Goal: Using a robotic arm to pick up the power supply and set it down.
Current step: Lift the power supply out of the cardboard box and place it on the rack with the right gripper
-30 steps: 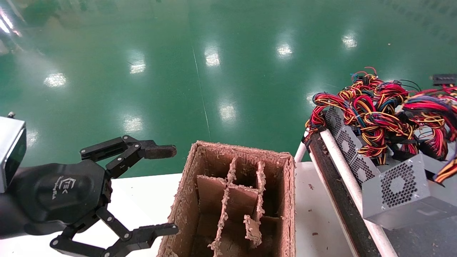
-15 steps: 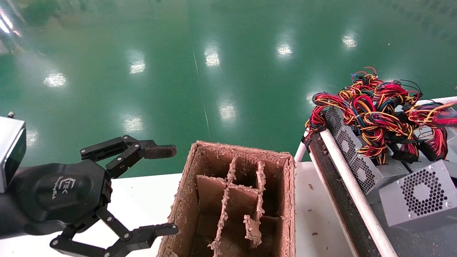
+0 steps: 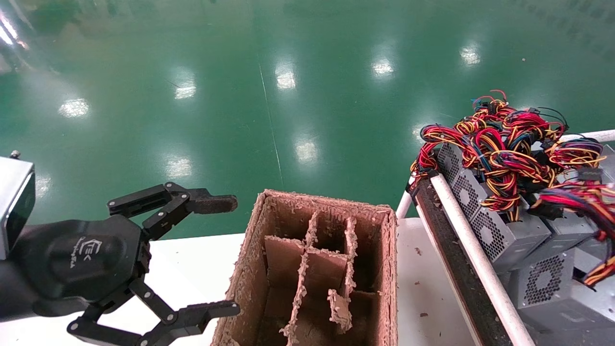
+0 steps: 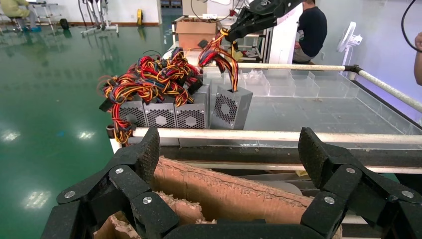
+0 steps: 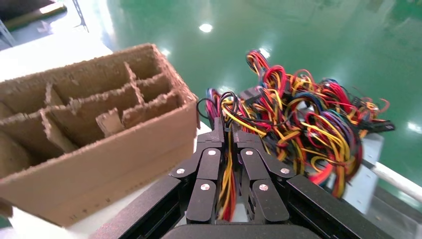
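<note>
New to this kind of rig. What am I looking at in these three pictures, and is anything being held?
This is a robot with two arms. One picture looks down from its head, and the other two come from cameras on its wrists. The left tool hangs open over the white table, beside a divided cardboard box, and holds nothing. The right tool is outside the head view. It is shut on the coloured wires of one grey supply. I cannot tell whether that supply is off the surface. More supplies stand in a row to the robot's right.
</note>
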Robot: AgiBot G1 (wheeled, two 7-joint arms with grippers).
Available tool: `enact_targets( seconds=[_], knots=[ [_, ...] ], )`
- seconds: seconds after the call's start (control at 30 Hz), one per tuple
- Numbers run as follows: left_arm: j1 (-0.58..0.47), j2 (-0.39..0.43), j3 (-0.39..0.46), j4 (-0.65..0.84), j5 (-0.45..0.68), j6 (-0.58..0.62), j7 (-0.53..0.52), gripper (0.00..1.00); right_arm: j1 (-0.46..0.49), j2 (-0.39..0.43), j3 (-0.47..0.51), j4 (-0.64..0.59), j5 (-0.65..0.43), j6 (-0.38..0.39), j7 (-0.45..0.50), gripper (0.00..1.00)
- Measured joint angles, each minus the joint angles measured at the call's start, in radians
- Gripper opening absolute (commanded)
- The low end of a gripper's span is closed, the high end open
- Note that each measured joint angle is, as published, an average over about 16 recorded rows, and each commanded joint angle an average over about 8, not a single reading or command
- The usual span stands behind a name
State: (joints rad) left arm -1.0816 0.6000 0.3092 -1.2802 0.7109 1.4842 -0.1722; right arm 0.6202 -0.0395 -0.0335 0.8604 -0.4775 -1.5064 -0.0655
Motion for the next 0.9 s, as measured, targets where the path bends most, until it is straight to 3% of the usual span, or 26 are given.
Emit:
enact_targets(
  seconds=[0.17,0.2,0.5,0.9],
  knots=[
    [0.0,0.0,0.0,0.0,0.0,0.0,0.0,1.0,-0.01,-0.019,-0.004,0.063,0.002,0.067,0.018,0.92],
    [0.0,0.0,0.0,0.0,0.0,0.0,0.0,1.0,-0.012,-0.022,-0.005,0.076,0.002,0.081,0.022,1.0],
    [0.0,0.0,0.001,0.0,0.0,0.0,0.0,1.0,-0.025,-0.03,-0.005,0.163,-0.001,0.176,0.049,1.0],
    [0.0,0.0,0.001,0.0,-0.001,0.0,0.001,1.0,-0.043,-0.028,0.005,0.175,0.024,0.182,0.061,1.0]
  ],
)
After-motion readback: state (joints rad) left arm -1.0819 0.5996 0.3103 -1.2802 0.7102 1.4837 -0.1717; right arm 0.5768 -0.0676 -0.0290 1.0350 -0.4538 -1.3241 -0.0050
